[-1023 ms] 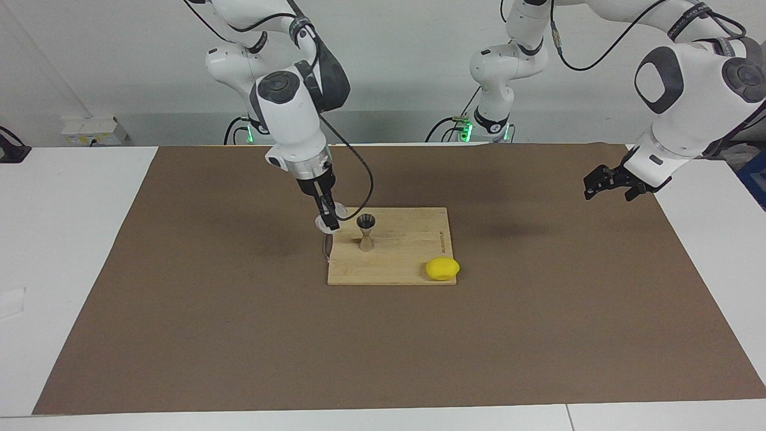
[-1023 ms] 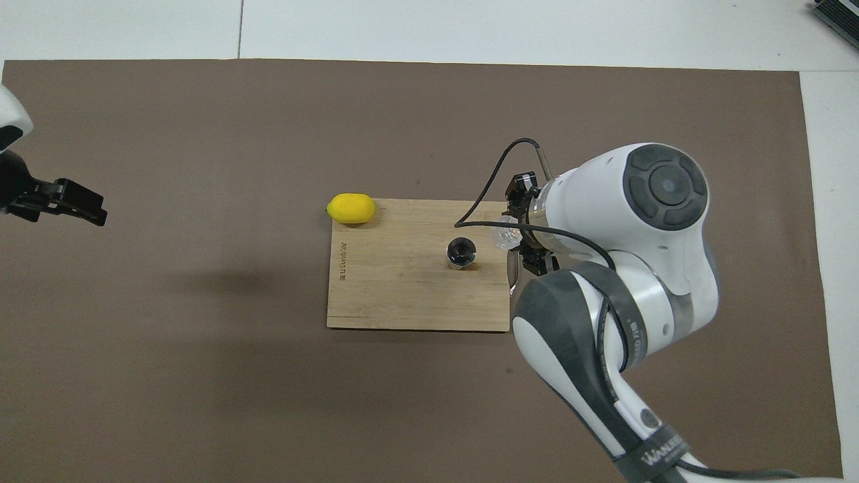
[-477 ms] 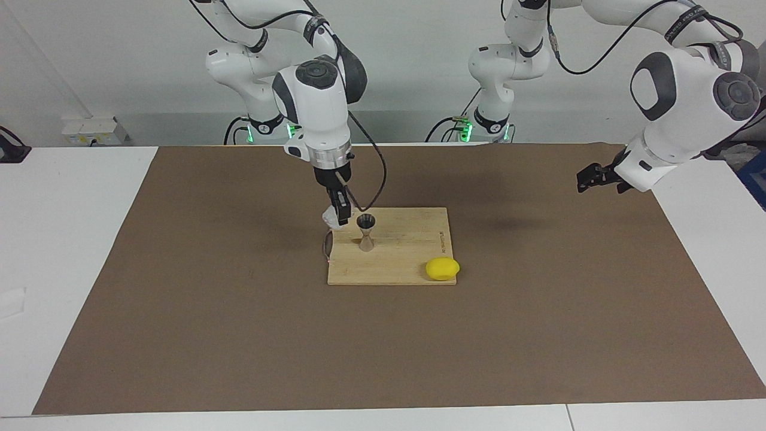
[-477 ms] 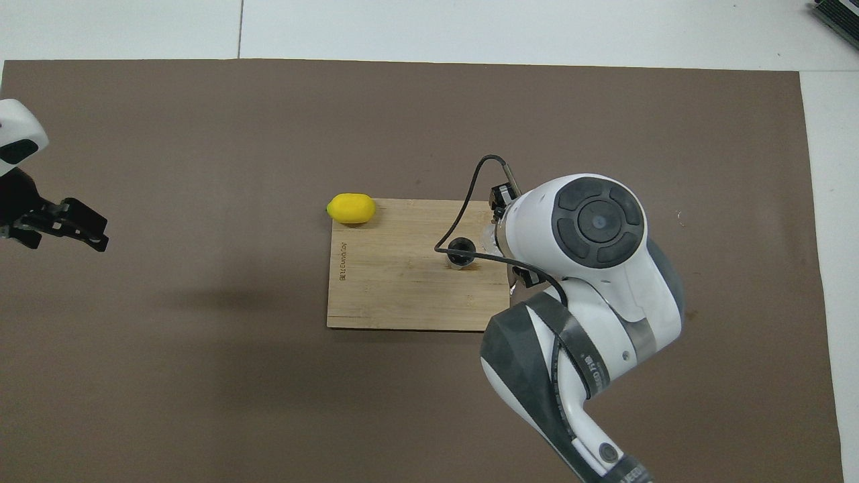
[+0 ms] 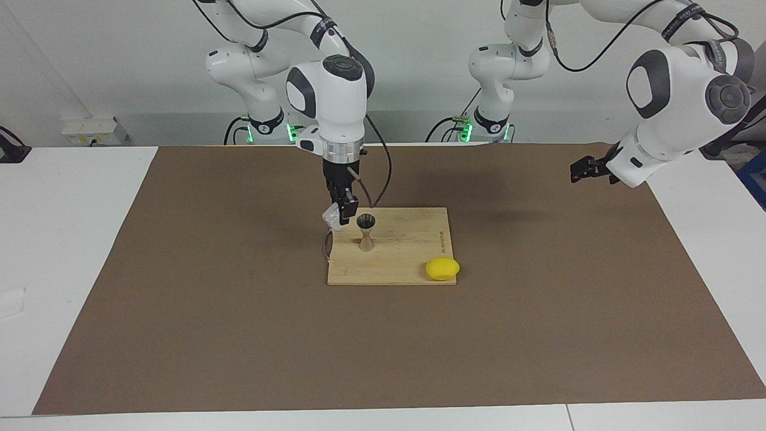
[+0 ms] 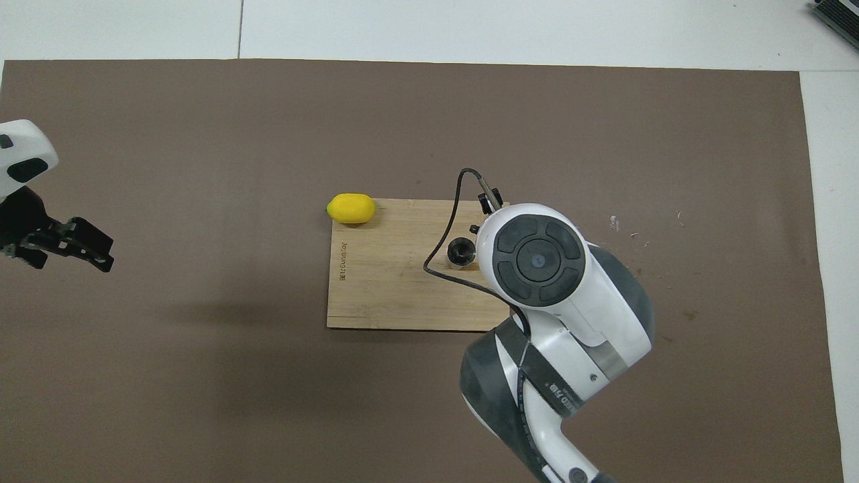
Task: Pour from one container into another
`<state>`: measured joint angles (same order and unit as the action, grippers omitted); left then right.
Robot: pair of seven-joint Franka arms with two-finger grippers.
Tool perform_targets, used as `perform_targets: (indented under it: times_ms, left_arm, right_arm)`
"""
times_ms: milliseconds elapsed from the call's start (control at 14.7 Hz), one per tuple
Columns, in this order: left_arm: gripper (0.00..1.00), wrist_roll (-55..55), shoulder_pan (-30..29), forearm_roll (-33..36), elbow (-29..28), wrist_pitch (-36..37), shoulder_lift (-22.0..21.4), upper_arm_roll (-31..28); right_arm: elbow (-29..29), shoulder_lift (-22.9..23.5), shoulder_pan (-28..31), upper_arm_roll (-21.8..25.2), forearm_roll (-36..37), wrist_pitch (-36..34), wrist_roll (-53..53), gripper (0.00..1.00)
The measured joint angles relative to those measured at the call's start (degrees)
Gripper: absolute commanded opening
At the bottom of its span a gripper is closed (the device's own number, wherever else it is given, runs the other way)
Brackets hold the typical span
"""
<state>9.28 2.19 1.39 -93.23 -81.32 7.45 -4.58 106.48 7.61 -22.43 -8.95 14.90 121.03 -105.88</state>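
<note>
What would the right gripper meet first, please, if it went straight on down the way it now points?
Probably the wooden cutting board, at its edge toward the right arm's end, just beside the silvery hourglass-shaped metal jigger. The right gripper points steeply down, holding the small clear plastic cup; depth is unclear, so that cup might reach the board first.

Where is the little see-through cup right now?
In the facing view, the small clear plastic cup is tilted in the right gripper, in the air beside the silvery metal jigger on the wooden board.

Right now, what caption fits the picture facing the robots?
Right gripper tips the clear cup beside the jigger on the board; left gripper waits.
</note>
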Motion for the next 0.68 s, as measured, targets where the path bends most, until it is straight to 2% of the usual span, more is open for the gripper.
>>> perform_targets:
  times_ms: [682]
  left_arm:
    - [1.00, 0.00, -0.03, -0.01, -7.48, -4.13, -5.56, -0.09]
  right_arm:
    - [1.12, 0.80, -3.16, -0.03, 7.75, 0.29, -0.29, 0.15]
